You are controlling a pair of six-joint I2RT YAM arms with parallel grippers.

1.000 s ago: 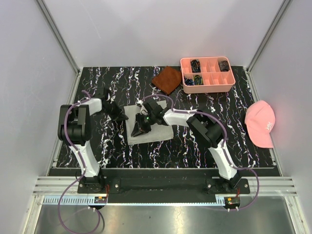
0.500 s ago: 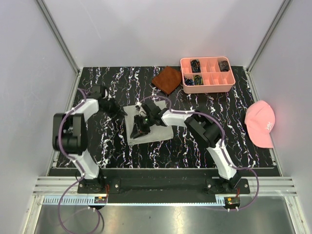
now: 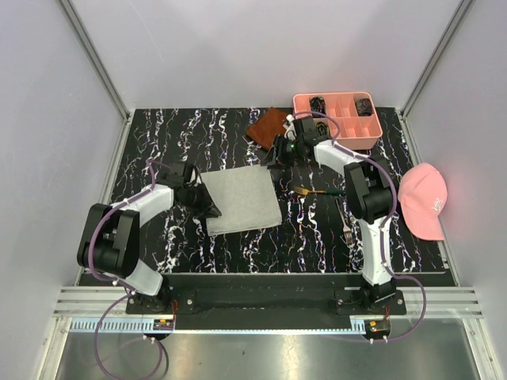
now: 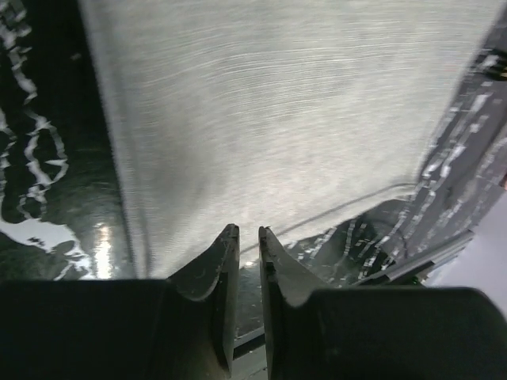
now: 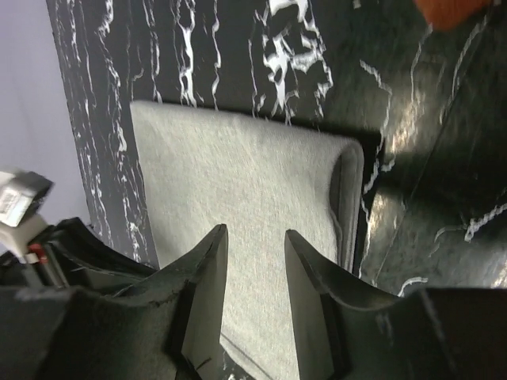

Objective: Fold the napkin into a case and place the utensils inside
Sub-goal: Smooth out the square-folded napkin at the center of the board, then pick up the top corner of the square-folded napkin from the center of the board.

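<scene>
Folded napkin (image 3: 242, 199) lies on table (image 3: 182, 253), fork (image 3: 346, 226) and gold-tipped dark piece (image 3: 310, 191) to its right. Your left hand (image 4: 247, 233), barely parted, noses napkin's left edge: careless drag could undo fold. Right hand (image 5: 253, 231), parted, empty, near brown cloth (image 3: 268, 127).

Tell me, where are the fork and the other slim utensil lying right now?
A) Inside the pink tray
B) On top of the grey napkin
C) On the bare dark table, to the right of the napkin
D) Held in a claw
C: the fork and the gold-ended piece both lie on the dark table, to the right of the napkin.
</scene>
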